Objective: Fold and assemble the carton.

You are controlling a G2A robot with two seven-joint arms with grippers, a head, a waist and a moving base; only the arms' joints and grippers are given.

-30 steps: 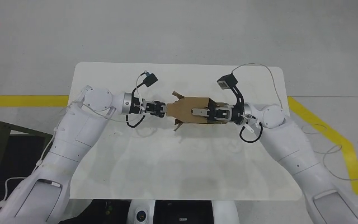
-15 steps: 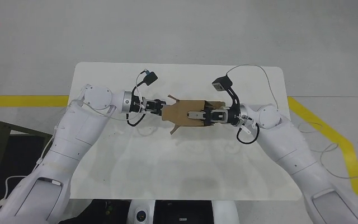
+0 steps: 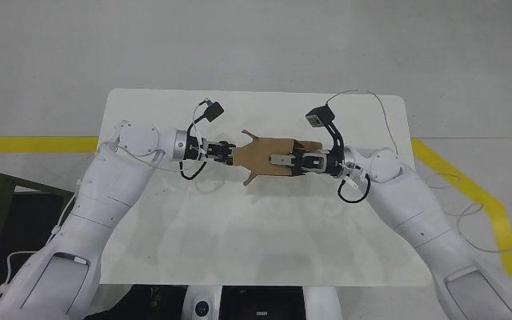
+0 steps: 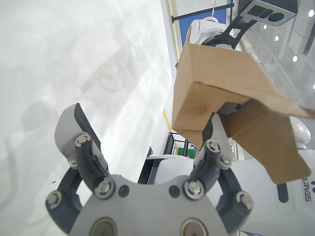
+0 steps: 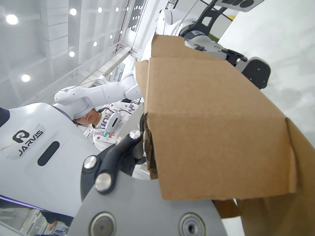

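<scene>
Where the two arms meet over the middle of the white rectangular table [image 3: 264, 240], a brown cardboard carton [image 3: 268, 156] is found, its long axis running left to right. Its body is squared up into an open tube; its underside is clear of the tabletop. At the left end, the loose end flaps [image 3: 249, 137] are splayed outward, one toward the far side and one toward the near side.

The right end is taken by the right gripper [image 3: 282, 161], which is closed on the carton's upper wall. One pale finger [image 3: 274, 161] is laid along the outside of the top panel, while the opposing finger is hidden within the cardboard. In the right wrist view the carton is seen close against that gripper's base plate, with the flapped end pointing away toward the other arm.

The left gripper [image 4: 145, 114] is placed at the carton's left end, with its jaws spread wide and nothing clasped between them. In the left wrist view, one ribbed finger pad [image 4: 87, 126] stands free over the table, and the other finger is tucked just against the flaps at the carton's mouth. Strips of yellow floor tape [image 3: 48, 144] are seen beyond the table's left and right edges.
</scene>
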